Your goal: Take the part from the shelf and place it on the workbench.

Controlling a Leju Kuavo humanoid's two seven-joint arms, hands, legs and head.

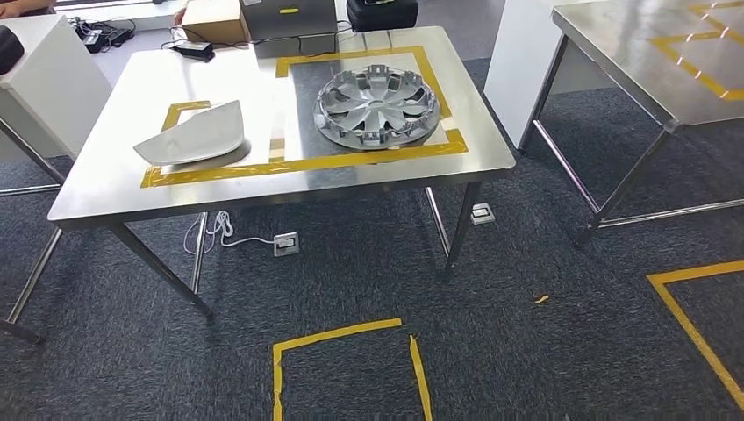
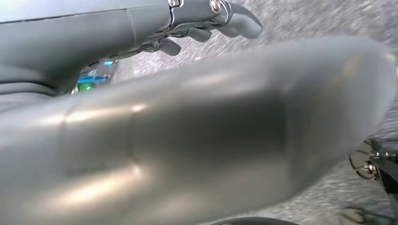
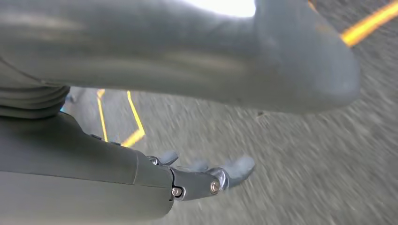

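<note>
A steel surface (image 1: 263, 189) stands ahead on grey carpet, marked with yellow tape outlines. Inside the right outline lies a silver wheel cover (image 1: 376, 107), face down. To its left, a white curved part (image 1: 195, 134) rests on the same surface, partly across the smaller taped corner, well apart from the wheel cover. Behind them, at the far edge, sit a cardboard box (image 1: 211, 19), a grey case (image 1: 289, 22), a black bag (image 1: 382, 12) and a small black device (image 1: 195, 50) with cables. A white cable (image 1: 219, 235) and a floor socket (image 1: 286, 244) lie under the surface. A second steel table (image 1: 649, 61) stands to the right, and taped yellow squares (image 1: 342, 351) mark the carpet in front.

The wrist views add what the head view lacks: both hands. The left hand (image 2: 206, 23) hangs over blurred carpet, dark fingers (image 2: 241, 21) slightly curled and apart, thick thumb across the frame, holding nothing. The right hand (image 3: 202, 176) likewise hangs above carpet with yellow tape lines (image 3: 117, 122), fingers (image 3: 239, 166) loosely spread and empty.
</note>
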